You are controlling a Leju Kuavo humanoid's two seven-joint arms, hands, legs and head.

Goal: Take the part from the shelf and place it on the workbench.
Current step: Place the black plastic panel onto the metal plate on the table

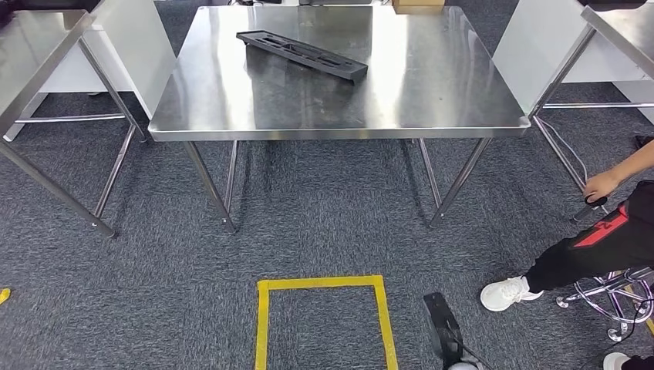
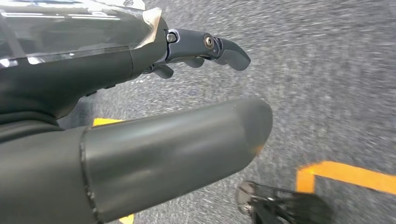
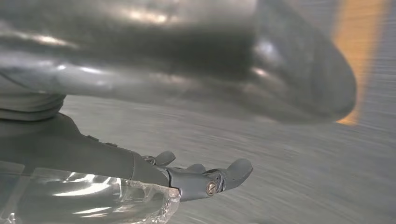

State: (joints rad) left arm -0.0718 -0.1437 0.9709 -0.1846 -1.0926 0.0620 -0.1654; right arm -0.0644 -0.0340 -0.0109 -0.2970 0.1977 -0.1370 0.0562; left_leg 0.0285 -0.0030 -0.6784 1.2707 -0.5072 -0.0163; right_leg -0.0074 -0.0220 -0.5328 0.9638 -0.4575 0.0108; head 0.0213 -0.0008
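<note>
A long black slotted part (image 1: pixel 301 54) lies flat and at a slant on the steel workbench (image 1: pixel 432 92), toward its far left. In the left wrist view my left hand (image 2: pixel 116 74) hangs over grey carpet, its thumb and dark fingers (image 2: pixel 219 46) apart with nothing between them. My right hand (image 3: pixel 70 144) also hangs over the carpet in the right wrist view, its fingers (image 3: pixel 224 175) stretched out and holding nothing. Both wrist views are blurred.
A yellow tape square (image 1: pixel 324 316) marks the carpet in front of the workbench. Steel tables stand at the left (image 1: pixel 38 54) and right (image 1: pixel 625 31). A person (image 1: pixel 601 239) sits on a stool at the right, one hand on a table leg.
</note>
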